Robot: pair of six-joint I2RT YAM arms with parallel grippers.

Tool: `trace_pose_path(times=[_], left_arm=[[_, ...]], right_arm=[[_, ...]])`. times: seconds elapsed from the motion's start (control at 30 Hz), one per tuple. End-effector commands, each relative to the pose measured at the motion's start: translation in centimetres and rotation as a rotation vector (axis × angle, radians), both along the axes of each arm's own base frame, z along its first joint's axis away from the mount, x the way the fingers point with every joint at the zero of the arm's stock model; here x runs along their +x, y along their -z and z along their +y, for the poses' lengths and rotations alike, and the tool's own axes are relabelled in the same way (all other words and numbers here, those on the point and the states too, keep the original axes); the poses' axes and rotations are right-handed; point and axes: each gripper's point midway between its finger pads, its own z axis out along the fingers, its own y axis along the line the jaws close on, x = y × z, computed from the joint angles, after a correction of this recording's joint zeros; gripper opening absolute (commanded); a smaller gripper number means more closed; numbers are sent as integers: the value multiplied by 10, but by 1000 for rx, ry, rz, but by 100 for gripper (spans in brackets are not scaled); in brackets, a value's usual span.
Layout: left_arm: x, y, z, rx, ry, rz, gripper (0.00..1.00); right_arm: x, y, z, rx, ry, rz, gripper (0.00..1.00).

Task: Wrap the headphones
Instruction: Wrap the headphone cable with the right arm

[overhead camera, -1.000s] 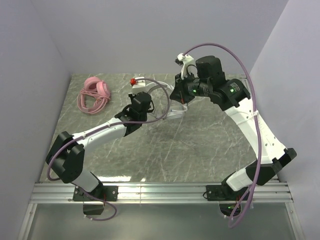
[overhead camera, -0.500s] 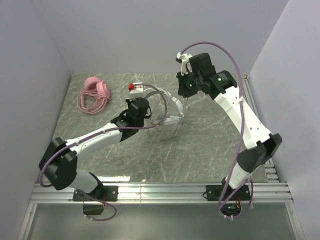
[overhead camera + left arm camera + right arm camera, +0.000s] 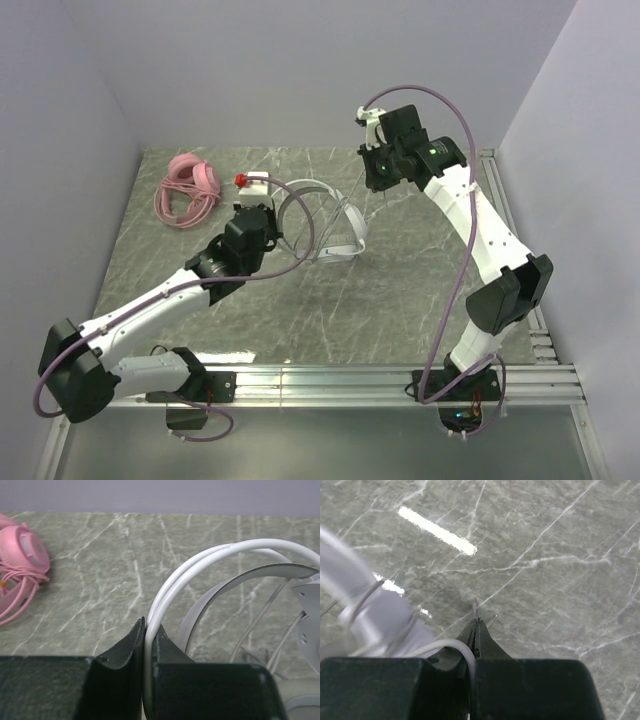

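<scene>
While the left gripper [image 3: 148, 625] is clamping the white headset's [image 3: 335, 225] headband [image 3: 200, 565], the right gripper [image 3: 476, 622] is holding up its thin cable [image 3: 262, 613].
Both are pinching nearly shut: the left is steadying the headset mid-bench [image 3: 400, 290], and the right (raised near the back wall) is apparently keeping the cable taut for winding. The pink headset [image 3: 190, 188] is lying far left, its cable bundled.

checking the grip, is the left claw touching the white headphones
Touching. Left wrist view: the left claw pinches the white headphones by the band.
</scene>
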Motion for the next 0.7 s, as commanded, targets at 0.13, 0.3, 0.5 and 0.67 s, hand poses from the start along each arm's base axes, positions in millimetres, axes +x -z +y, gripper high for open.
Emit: trace_pose_path(times=[0.13,0.3,0.5,0.67], left_arm=[[-24,-18,-27,-91,188,40,0],[-40,-44,-40,-161,292,55,0],[-48,-55,-44,-233,338,122,0],[-35,-59,-32,-343,311,204,0]], right_arm=[[35,-12,-16,18,56,-164,0],[36,-3,-7,86,13,-196,0],[27,16,-5,188,-62,-168,0],[16,25,2,329,-105,-165,2]])
